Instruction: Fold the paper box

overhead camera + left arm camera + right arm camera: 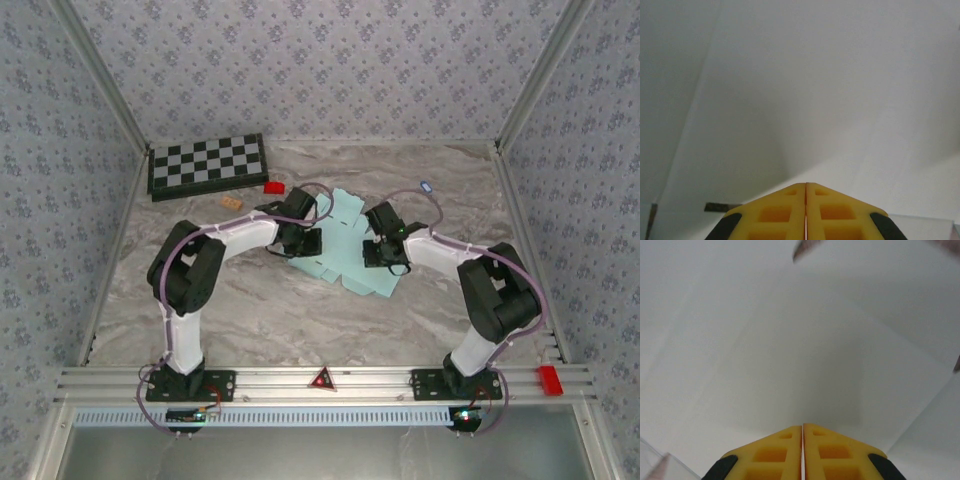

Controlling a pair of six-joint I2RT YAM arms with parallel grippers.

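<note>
Right, both arms are down on the paper box (342, 245). It lies opened out and mostly flat on the desk (250, 310), about midway across, well apart from the checkerboard (207, 165) in the far left corner.

The left claw (805, 185) is clenched, its yellow fingers (775, 215) pressed together with nothing between them. Its tips rest on pale cardboard near the sheet's left edge. The right claw (802, 426) is slightly open and empty too, its tips on a panel toward the sheet's right side. Through its wrist camera I can make out faint crease lines crossing the card.

I judge this an early step: the two claws are pinning or pressing the sheet along its scores, and from above I can see no wall standing up yet.

For the next move I would keep one claw down as an anchor. The other would have to release a little, or slide a tip under a flap edge, and then lift that flap along its score. Thin card like this will probably skate on the smooth desk or buckle off the crease, so I would go slowly and keep the pressure close to the fold.

A red block (273, 187) and a small tan piece (232, 201) lie just beyond the left arm, and I would avoid sweeping them.
</note>
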